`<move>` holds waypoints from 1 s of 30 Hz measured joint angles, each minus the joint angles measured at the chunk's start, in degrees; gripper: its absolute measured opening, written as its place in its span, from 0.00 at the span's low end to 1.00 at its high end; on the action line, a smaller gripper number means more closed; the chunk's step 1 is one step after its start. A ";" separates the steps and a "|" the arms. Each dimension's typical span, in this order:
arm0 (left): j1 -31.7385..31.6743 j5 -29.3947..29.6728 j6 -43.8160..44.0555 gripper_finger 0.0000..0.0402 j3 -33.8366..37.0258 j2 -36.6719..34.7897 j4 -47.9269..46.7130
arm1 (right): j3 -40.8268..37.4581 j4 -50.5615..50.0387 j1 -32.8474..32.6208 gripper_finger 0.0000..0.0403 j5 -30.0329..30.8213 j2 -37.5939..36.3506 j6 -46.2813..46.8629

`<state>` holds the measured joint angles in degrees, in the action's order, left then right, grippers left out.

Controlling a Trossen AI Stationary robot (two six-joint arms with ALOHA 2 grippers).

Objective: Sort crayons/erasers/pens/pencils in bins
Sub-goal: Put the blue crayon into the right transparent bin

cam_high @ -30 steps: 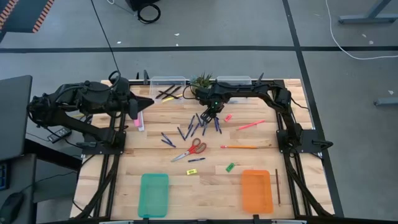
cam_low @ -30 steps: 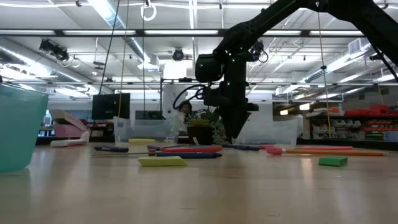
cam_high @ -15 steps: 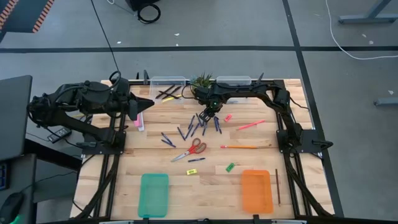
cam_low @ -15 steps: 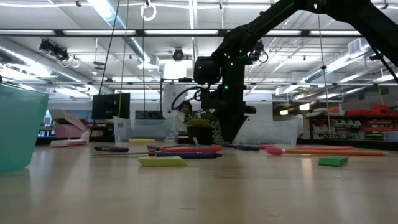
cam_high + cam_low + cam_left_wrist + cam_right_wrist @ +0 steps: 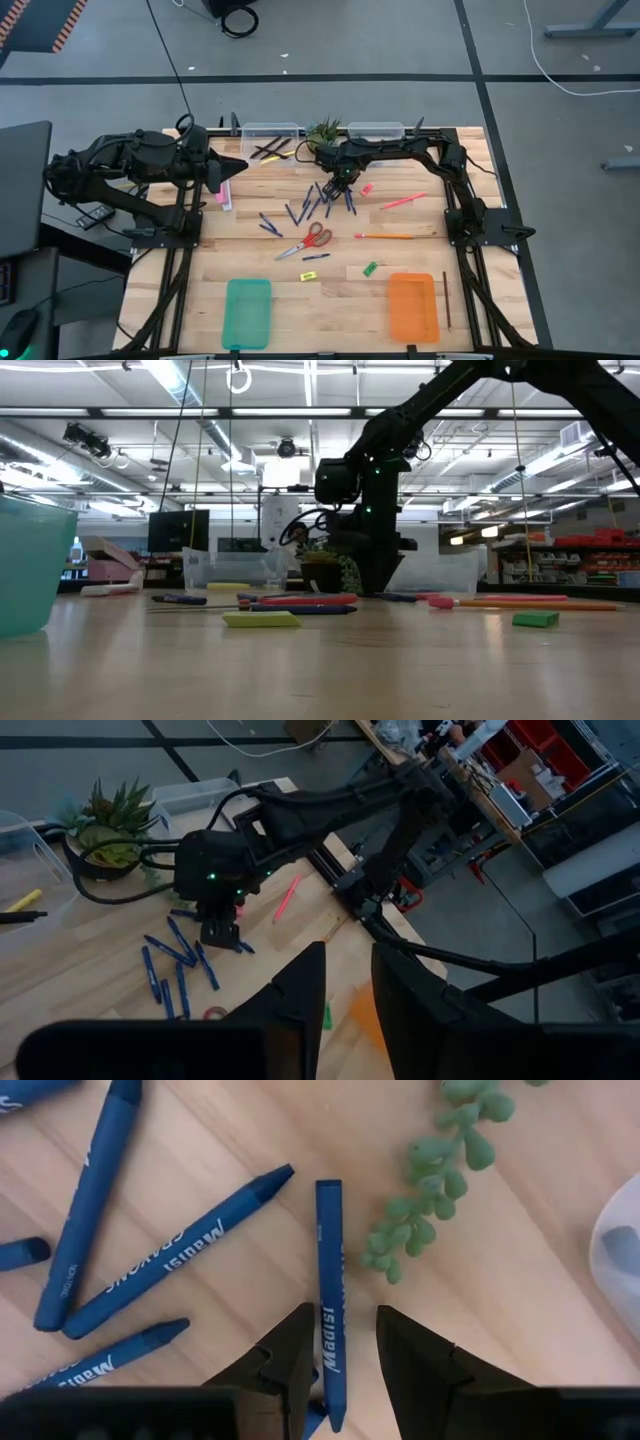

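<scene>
1. The high view alone takes in the whole table: blue crayons scattered mid-table, teal tray and orange tray at the near edge, two clear tubs at the far edge beside a plant.
2. The right wrist view alone shows lettering on the blue sticks, and one crayon lying straight between the right gripper's fingertips, next to a plant sprig.
3. The low view shows a green eraser and a yellow one lying flat.
4. Right gripper: down over the crayon cluster, jaws slightly apart astride that crayon; whether they touch it cannot be told.
5. Left gripper: waits at the table's left edge, jaws parted by a narrow gap, empty.
</scene>
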<state>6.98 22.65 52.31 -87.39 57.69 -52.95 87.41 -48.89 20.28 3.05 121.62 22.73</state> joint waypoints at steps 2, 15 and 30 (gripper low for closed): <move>0.00 0.00 0.00 0.23 0.00 0.00 -0.06 | -0.27 0.05 -0.47 0.30 0.72 0.00 -0.26; 0.00 0.02 -0.15 0.23 0.00 0.00 -0.05 | -0.41 0.33 -1.80 0.10 2.09 0.11 -1.99; 0.00 0.07 -0.48 0.23 0.00 0.00 -0.07 | 2.75 -2.18 -1.73 0.05 -1.16 -4.37 -2.54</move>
<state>6.98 22.72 51.83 -87.39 57.69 -53.01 90.16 -51.07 18.55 1.89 117.25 20.19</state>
